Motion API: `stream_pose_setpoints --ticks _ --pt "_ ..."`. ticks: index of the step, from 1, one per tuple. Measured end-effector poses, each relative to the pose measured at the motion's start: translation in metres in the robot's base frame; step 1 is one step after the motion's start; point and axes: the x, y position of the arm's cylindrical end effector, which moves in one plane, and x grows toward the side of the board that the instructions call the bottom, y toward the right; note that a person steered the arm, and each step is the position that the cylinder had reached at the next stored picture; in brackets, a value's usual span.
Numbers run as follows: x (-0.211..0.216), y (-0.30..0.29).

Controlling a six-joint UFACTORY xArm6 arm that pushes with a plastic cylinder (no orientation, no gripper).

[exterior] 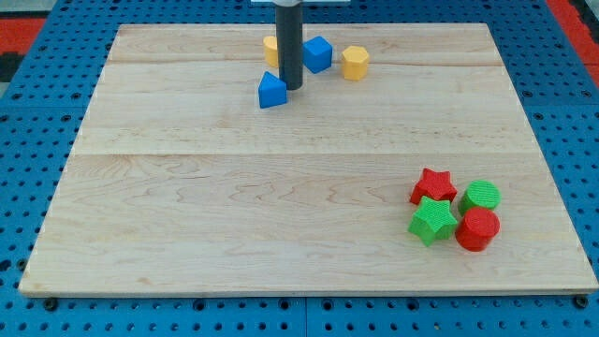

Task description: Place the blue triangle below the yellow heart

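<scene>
The desk (309, 243) is a pale wooden board of joined planks with a fine, light grain, lying on a blue pegboard base dotted with regular holes; a strip of red shows at the view's top corners. There are no fingers on this arm to be open or closed — it ends in a straight dark rod that comes down from the view's top, and my tip (293, 88) rests on the board just to the view's right of the blue triangle (271, 91), touching it or very nearly so. The blue triangle is a small wedge-like block with matte plastic faces, sitting near the view's top, left of centre. Directly behind the rod, partly hidden by it, is a yellow block (270, 50) whose shape cannot be made out. To the rod's right sits a blue cube (317, 53), tilted on a diagonal, and further right a yellow hexagonal block (355, 62). Well apart, at the view's lower right, four blocks cluster tightly — a red star (432, 184), a green star (432, 220), a green cylinder (481, 196) with a ribbed top and a red cylinder (478, 228).
</scene>
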Motion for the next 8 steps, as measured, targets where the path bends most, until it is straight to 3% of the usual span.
stream_pose_setpoints --ticks 2,3,5,6,7,8 --pt "-0.013 0.112" --pt "-0.026 0.140" --pt "-0.081 0.036" --pt "-0.058 0.069" --pt "0.045 0.072" --pt "0.045 0.024"
